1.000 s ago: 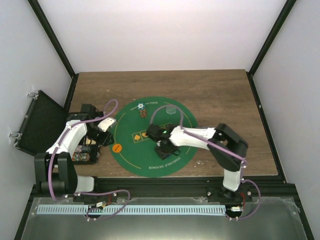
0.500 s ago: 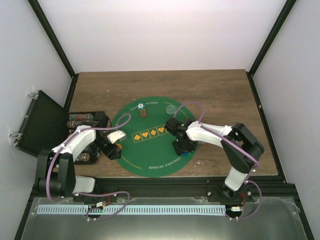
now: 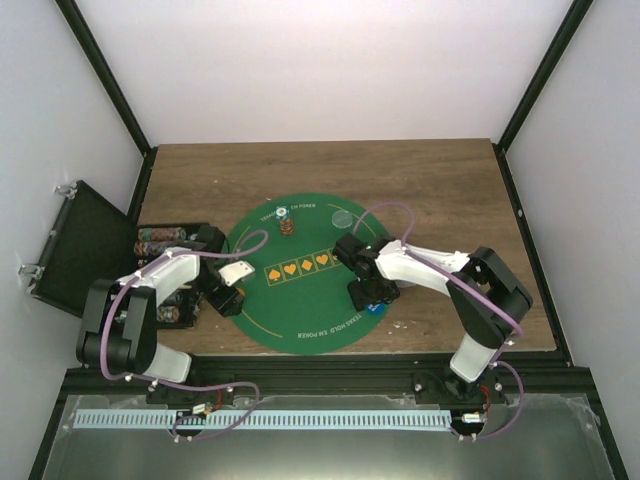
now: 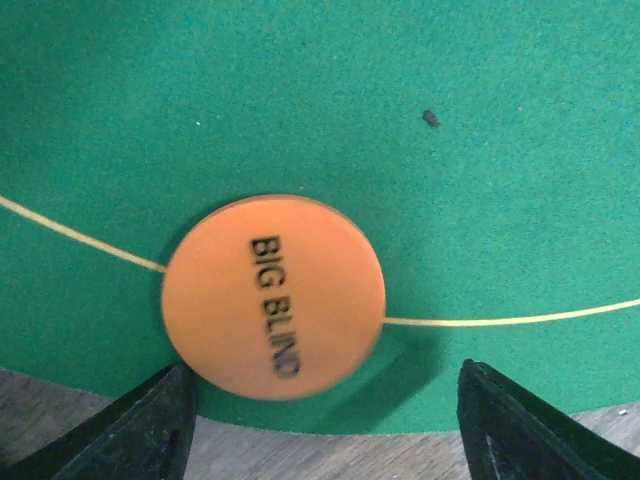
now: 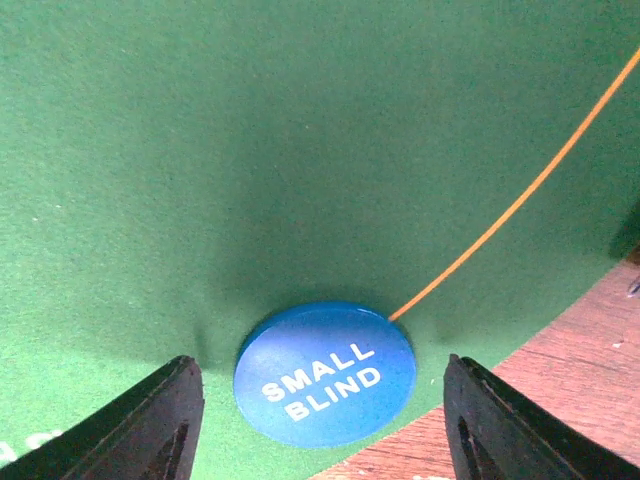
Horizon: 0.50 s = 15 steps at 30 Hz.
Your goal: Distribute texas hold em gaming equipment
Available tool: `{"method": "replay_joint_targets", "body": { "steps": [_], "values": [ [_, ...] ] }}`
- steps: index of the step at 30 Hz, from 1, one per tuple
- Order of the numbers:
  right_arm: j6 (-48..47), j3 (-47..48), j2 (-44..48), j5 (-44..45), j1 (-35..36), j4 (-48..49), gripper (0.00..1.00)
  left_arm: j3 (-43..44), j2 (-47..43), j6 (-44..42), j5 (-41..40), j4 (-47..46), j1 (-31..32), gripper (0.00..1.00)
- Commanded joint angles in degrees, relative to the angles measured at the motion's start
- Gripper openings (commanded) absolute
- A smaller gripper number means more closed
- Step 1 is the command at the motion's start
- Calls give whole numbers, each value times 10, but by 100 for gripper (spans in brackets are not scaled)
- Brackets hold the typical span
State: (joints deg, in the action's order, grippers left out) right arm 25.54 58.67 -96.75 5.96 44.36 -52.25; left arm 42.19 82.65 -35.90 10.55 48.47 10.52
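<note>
One orange round disc (image 4: 273, 297) lettered BIG BLIND, at the edge of the round green felt mat (image 4: 400, 120), between the parted fingers of the left gripper (image 4: 322, 410), hidden from above, one blue round disc (image 5: 325, 372) lettered SMALL BLIND between the spread right gripper (image 5: 320, 405), one pale disc (image 3: 341, 216) seen only from above, brown wooden table (image 3: 440, 190).

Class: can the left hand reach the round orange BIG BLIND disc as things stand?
Probably yes: the open left hand straddles the round orange BIG BLIND disc, which lies flat and uncovered on the green felt mat, nearer one finger.

Left claw (image 4: 322, 400) and right claw (image 5: 320, 385) gape, pointing down.
</note>
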Motion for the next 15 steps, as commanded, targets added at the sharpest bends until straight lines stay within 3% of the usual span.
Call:
{"method": "replay_joint_targets", "body": {
  "steps": [1, 15],
  "values": [
    [-1, 33, 14, -2, -3, -9, 70, 5, 26, 10, -18, -46, 3, 71],
    [-19, 64, 25, -15, -3, -13, 73, -6, 25, -21, 34, -72, 16, 61]
  ]
}}
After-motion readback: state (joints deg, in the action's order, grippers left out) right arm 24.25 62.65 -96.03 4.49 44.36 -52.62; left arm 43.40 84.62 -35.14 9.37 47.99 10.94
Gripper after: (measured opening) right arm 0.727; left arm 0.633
